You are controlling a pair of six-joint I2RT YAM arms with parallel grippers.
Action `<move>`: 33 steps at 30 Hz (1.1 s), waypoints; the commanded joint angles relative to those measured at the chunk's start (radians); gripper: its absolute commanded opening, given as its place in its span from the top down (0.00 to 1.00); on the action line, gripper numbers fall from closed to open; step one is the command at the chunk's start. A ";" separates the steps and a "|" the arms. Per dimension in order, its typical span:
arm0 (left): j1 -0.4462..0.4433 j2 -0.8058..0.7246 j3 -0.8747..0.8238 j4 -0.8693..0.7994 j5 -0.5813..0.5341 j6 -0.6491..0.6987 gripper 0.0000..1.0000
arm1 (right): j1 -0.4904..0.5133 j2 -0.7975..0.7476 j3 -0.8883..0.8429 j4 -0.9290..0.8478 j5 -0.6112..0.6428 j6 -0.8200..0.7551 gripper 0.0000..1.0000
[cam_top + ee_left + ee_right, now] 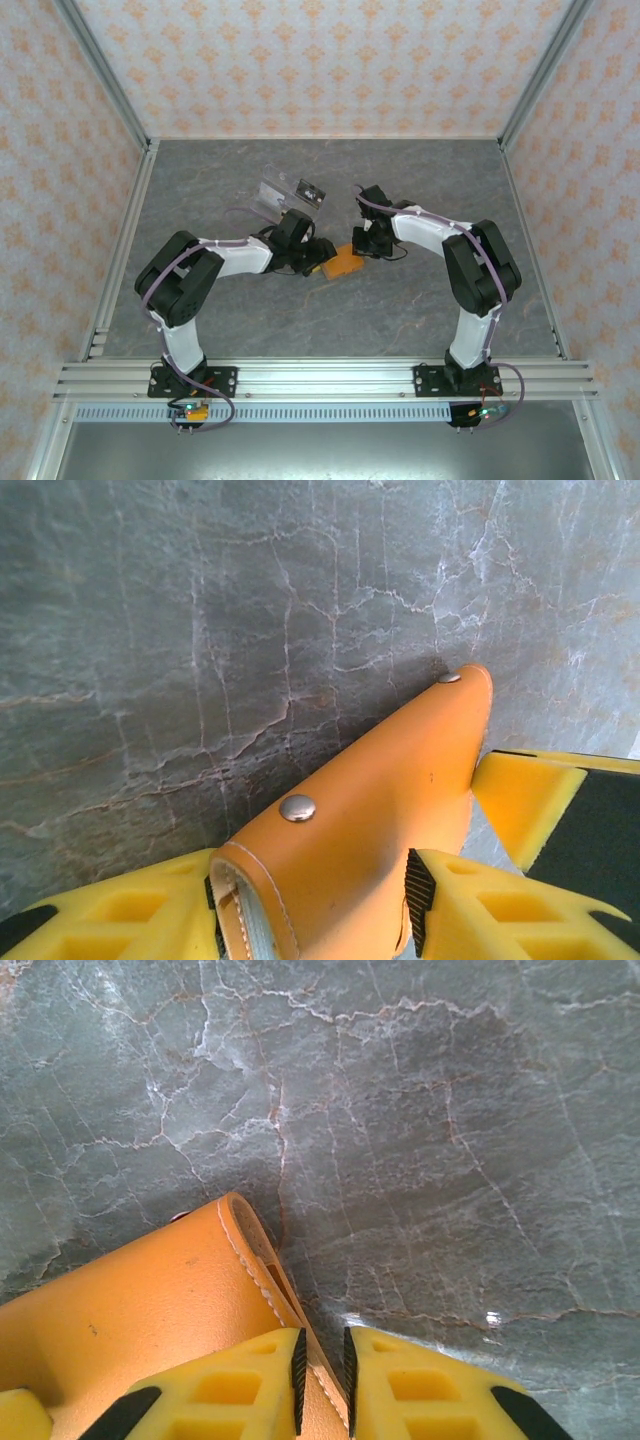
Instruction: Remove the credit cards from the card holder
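Note:
The orange card holder (343,262) lies mid-table between both arms. In the left wrist view the card holder (380,800) runs away from the camera with two metal snaps on its back, and its grey inner lining shows at the near end. My left gripper (310,915) is shut across its width, a pad pressing each side. My right gripper (325,1375) is shut on the stitched edge of the card holder (150,1300), which is pinched thin between the pads. One small dark credit card (311,192) with pale marks lies on the table behind the left gripper (318,262).
A clear plastic piece (270,197) lies just left of the loose card. The grey marbled tabletop (400,310) is walled by patterned panels on three sides. A yellow finger of the right gripper (530,800) shows beside the card holder in the left wrist view.

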State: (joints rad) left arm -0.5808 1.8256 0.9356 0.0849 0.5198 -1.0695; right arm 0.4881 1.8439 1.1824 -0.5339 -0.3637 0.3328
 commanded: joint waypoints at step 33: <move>0.185 -0.300 0.187 -0.518 0.007 -0.083 0.82 | 0.029 -0.370 -0.186 0.603 -0.077 -0.509 0.25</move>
State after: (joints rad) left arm -0.4217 1.5547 1.0740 -0.3126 0.5331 -1.1370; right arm 0.4927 1.5108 1.0348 -0.0574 -0.3759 -0.0219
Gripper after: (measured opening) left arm 0.184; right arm 0.745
